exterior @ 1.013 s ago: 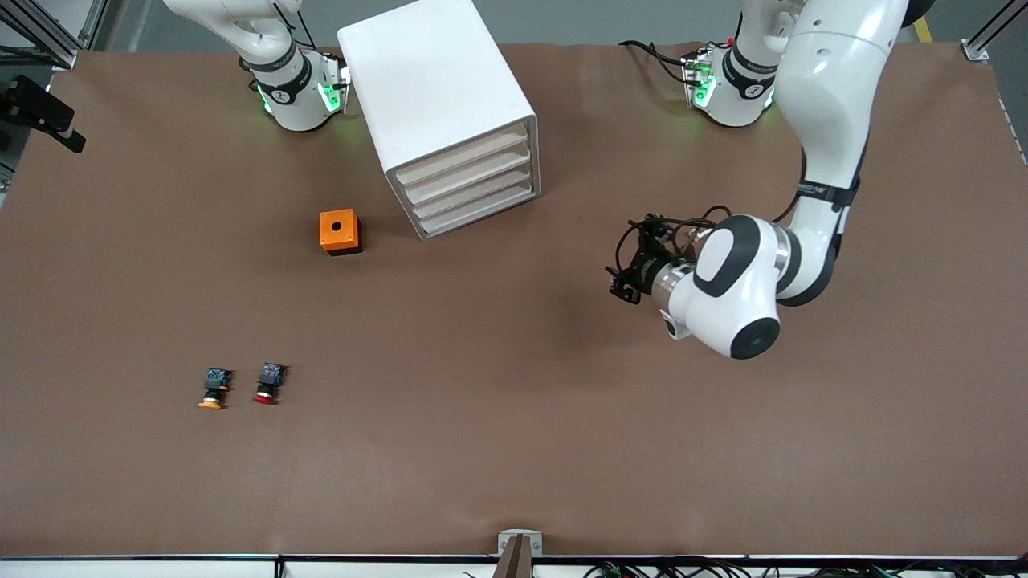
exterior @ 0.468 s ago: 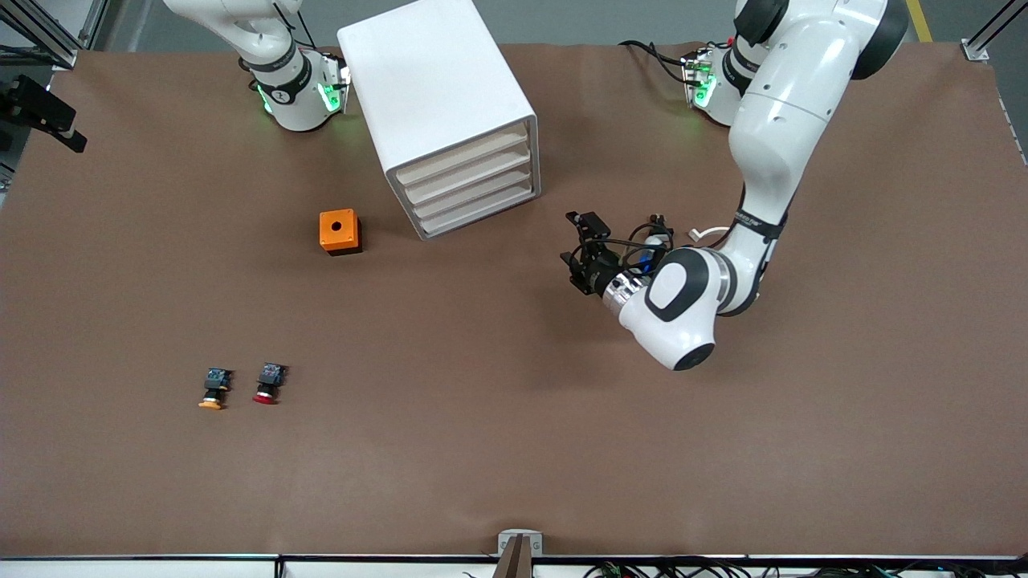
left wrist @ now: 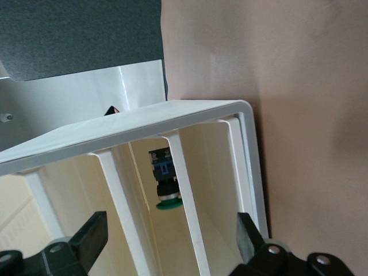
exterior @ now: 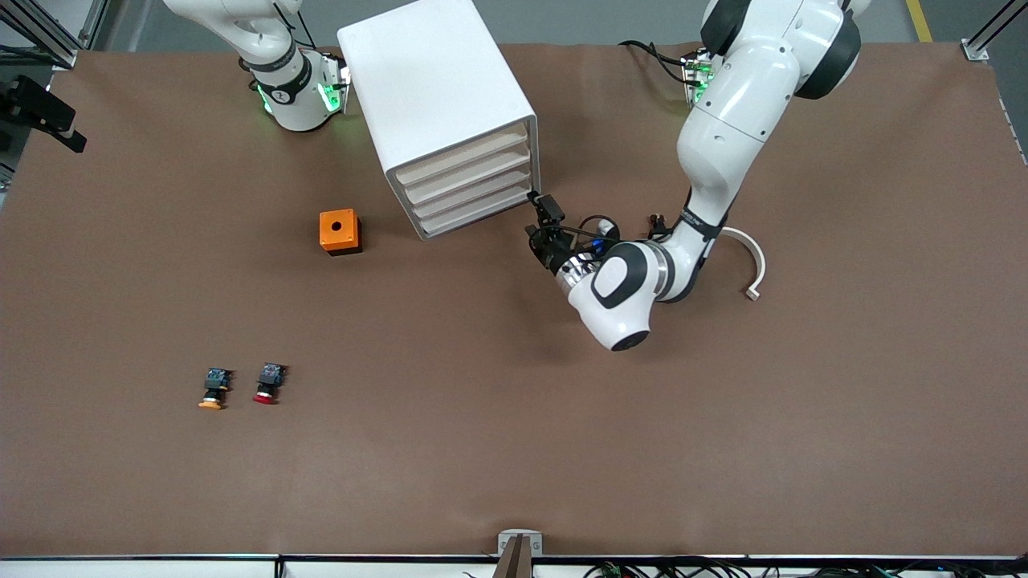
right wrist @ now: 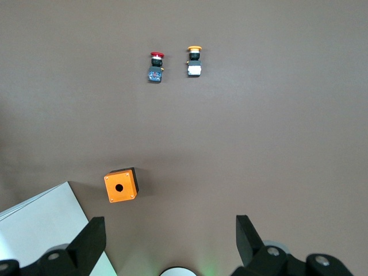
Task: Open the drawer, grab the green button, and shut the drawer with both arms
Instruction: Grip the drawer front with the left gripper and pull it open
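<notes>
The button (left wrist: 167, 185), green cap and blue-topped black body, lies inside one drawer of the white drawer cabinet (exterior: 438, 104), seen through the translucent drawer fronts straight ahead of my left gripper (exterior: 540, 221). That gripper hangs low at the corner of the cabinet's front that lies toward my left arm's end of the table, its fingers (left wrist: 89, 238) spread wide and holding nothing, the drawer fronts framed between them. All drawers sit closed. My right gripper (right wrist: 169, 244) waits high above its base beside the cabinet, fingers equally wide apart and empty. Below it on the brown table (exterior: 514, 417) stands an orange box (exterior: 340, 231) with a round hole in its top, and well past that box lie a red-capped button (exterior: 267, 384) and an orange-capped button (exterior: 214, 388), side by side.
</notes>
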Motion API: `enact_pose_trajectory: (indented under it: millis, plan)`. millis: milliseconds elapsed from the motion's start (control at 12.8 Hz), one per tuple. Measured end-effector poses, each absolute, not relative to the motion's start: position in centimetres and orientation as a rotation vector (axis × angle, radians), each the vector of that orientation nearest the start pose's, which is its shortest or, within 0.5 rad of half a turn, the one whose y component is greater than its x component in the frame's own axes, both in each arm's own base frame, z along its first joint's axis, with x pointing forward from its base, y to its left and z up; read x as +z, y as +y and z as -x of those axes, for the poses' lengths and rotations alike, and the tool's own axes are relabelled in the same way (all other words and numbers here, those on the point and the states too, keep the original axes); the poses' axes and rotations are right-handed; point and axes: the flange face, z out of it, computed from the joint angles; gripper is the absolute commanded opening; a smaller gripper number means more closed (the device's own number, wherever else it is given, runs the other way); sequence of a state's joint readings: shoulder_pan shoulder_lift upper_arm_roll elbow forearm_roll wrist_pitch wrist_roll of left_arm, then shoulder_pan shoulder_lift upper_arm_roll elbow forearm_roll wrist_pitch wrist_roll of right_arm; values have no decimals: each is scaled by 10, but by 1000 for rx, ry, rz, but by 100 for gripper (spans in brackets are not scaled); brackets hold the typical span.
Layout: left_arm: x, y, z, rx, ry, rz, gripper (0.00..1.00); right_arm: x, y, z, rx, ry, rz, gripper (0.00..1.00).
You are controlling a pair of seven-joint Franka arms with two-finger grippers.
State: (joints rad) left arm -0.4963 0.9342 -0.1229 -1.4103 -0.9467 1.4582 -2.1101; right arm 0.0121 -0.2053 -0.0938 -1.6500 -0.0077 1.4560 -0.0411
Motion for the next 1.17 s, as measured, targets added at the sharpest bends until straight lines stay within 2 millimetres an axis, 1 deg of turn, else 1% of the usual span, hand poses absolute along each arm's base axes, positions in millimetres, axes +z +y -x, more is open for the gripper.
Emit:
enact_pose_trajectory:
  millis: [234, 468, 545, 779, 935, 1091, 1169]
  plan:
    - [145, -460, -458, 1435, -1680, 1263, 73, 683, -46, -474, -18, 62, 3130, 100]
    - [134, -474, -438, 1410, -1643, 1265, 62, 683, -46, -474, -19, 63, 3130, 100]
    - [130, -479, -430, 1400, -1628, 1262, 57, 683, -46, -474, -21, 63, 3130, 100]
    - [120, -491, -405, 1369, -1569, 1251, 35, 684, -46, -474, -23, 63, 3130, 100]
    - [117, -494, -400, 1362, -1559, 1251, 25, 684, -46, -475, -27, 63, 3130, 100]
    - [117, -494, -399, 1362, -1556, 1250, 17, 685, -46, -475, -31, 63, 3130, 100]
    - [117, -494, -399, 1361, -1557, 1249, 15, 685, -46, -475, -31, 63, 3130, 100]
